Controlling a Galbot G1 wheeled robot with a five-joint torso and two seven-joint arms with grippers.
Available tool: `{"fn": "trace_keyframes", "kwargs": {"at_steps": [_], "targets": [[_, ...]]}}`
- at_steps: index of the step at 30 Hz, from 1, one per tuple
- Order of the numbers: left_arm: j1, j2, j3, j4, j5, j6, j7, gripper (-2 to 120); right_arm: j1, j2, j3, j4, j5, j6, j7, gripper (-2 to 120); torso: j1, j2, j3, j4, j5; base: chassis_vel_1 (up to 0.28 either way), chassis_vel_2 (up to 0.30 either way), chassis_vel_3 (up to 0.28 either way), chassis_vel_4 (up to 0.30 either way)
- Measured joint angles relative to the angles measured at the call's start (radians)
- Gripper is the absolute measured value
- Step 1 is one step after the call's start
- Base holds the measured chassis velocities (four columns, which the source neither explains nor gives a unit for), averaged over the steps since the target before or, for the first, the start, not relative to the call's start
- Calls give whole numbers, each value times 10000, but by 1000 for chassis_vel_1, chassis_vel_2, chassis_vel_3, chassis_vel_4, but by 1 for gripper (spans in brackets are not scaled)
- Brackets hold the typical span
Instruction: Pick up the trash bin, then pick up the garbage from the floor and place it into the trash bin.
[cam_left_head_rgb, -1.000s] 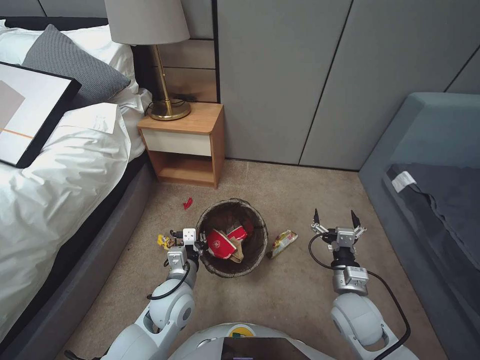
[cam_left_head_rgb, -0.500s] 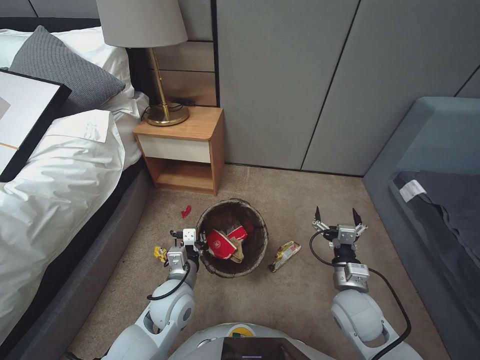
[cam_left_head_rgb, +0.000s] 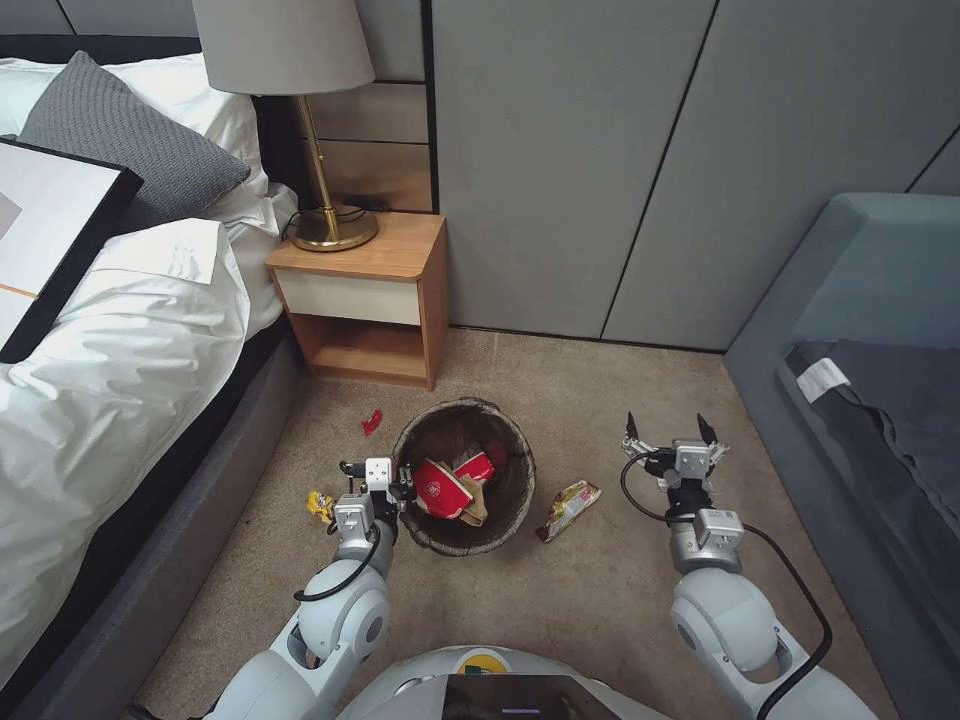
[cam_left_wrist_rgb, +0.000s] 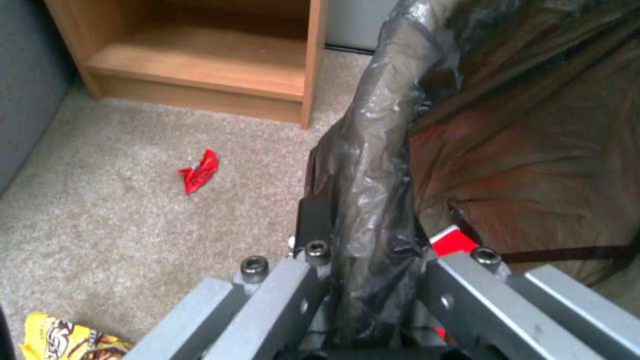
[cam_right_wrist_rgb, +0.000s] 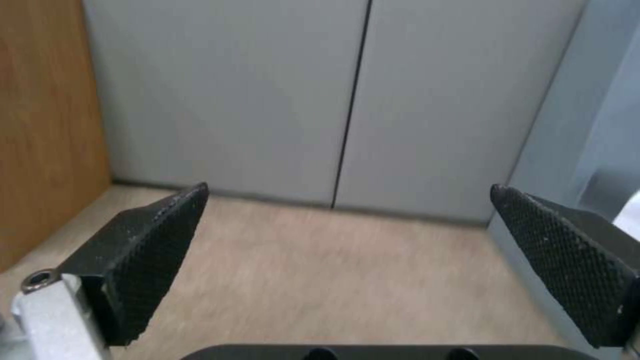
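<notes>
My left gripper (cam_left_head_rgb: 400, 489) is clamped on the near-left rim of the trash bin (cam_left_head_rgb: 510, 500), bag liner pinched between the fingers (cam_left_wrist_rgb: 313, 220). Bin sits on the carpet in front of the nightstand (cam_left_head_rgb: 362, 300), red cups (cam_left_head_rgb: 440, 490) inside. My right gripper (cam_left_head_rgb: 668, 432) hovers over bare carpet, fingers wide apart. On the floor: snack wrapper (cam_left_head_rgb: 567, 506) just right of the bin, yellow wrapper (cam_left_head_rgb: 320, 505) beside my left wrist, red scrap (cam_left_head_rgb: 372, 422) nearer the nightstand.
</notes>
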Motion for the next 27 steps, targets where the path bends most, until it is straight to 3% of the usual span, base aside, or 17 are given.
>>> {"fn": "trace_keyframes", "kwargs": {"at_steps": [11,19,25,27], "targets": [[7,151,0,-69,-25,12,-27,2,1081,-584,-889,-748,2999,-1910,-164,100,0,0,0,0,1,0,0,0,0],[11,205,-26,-97,-62,26,-43,2,2398,-507,-1564,-1784,5498,-3013,-95,100,0,0,1,0,1,0,0,0,0],[6,208,-45,-97,-77,28,-46,2,3098,-281,-1954,-2376,5960,-3235,89,100,0,0,1,1,0,0,0,0,0],[-17,181,-94,-96,-86,30,-61,2,3676,-67,-2329,-3086,6000,-3253,112,100,0,0,1,1,0,0,0,0,0]]}}
